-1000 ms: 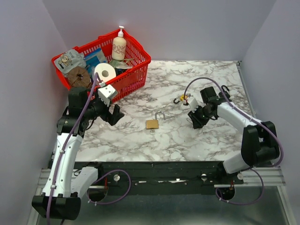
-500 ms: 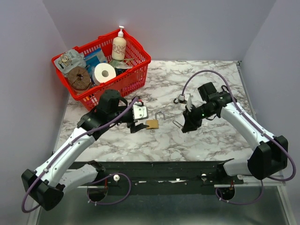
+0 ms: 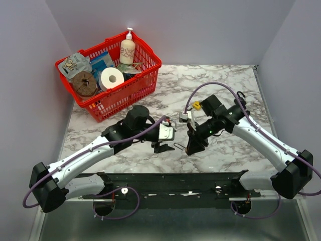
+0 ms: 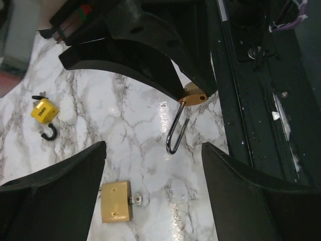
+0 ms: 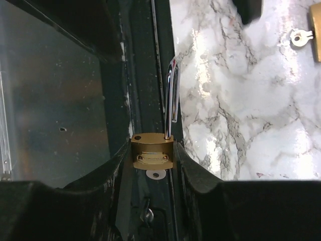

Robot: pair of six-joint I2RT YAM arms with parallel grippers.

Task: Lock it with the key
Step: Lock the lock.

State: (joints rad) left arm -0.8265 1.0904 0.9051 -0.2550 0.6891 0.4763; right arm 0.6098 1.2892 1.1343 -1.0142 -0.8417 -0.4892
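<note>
Both arms have now converged toward the tabletop's near edge: the right end effector grips an open-shackled brass padlock, and the left end effector, open, hovers above the key, probably to grasp the held padlock's shackle next.

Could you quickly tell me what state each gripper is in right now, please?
Left gripper: open, holding nothing.
Right gripper: closed on a brass padlock.

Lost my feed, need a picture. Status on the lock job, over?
Left gripper open over table padlock, key against its body. Right gripper shut on second padlock, shackle open. Yellow padlock off aside, no obstruction.
</note>
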